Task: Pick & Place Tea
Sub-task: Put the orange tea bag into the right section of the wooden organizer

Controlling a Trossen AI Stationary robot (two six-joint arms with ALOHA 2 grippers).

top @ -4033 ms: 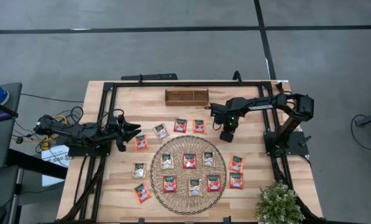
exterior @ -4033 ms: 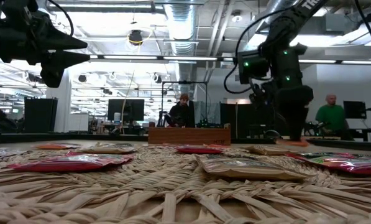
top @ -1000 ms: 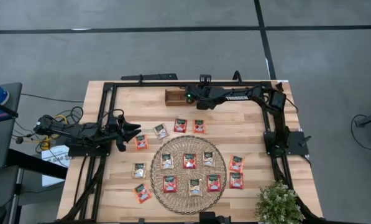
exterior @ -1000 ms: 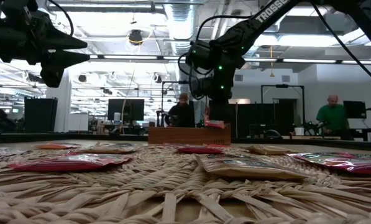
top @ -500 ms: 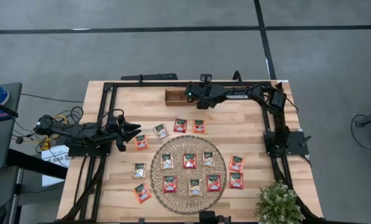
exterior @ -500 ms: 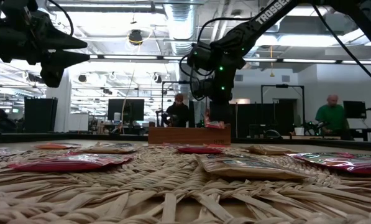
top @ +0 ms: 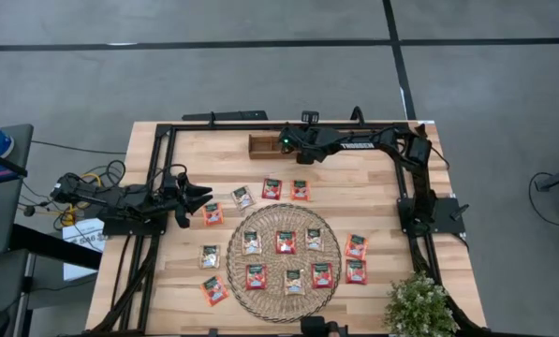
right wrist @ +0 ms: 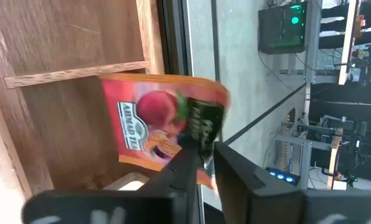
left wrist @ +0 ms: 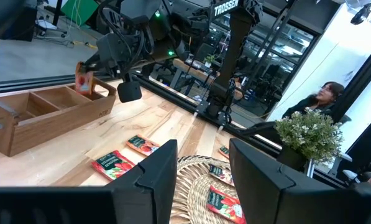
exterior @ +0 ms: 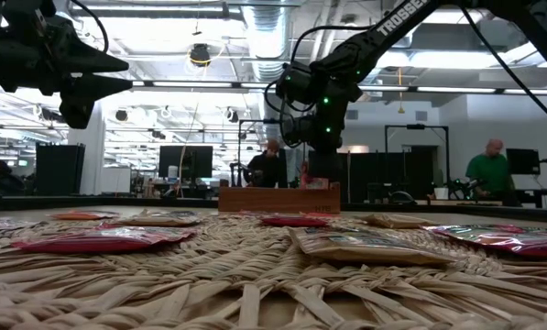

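Poised over the tray's (top: 263,146) end compartment on the right arm's side: right gripper (right wrist: 204,146), fingers almost together at the green-band edge of 1 red sachet (right wrist: 154,127), which dangles below them into that compartment. Cannot tell whether clamped or letting go. Well away by the mat (top: 234,245): left gripper (left wrist: 202,149), fingers apart, holding nothing; 6 sachets on the mat, 8 around it.

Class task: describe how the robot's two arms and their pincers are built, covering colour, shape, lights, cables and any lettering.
Both arms are matte black, built of jointed tubular segments. The right arm carries white TROSSEN lettering on its long link and small green lights near the wrist. The left arm has bundled cables, some yellow, at its base. Each pincer, left and right, ends in two flat, squared dark fingers.
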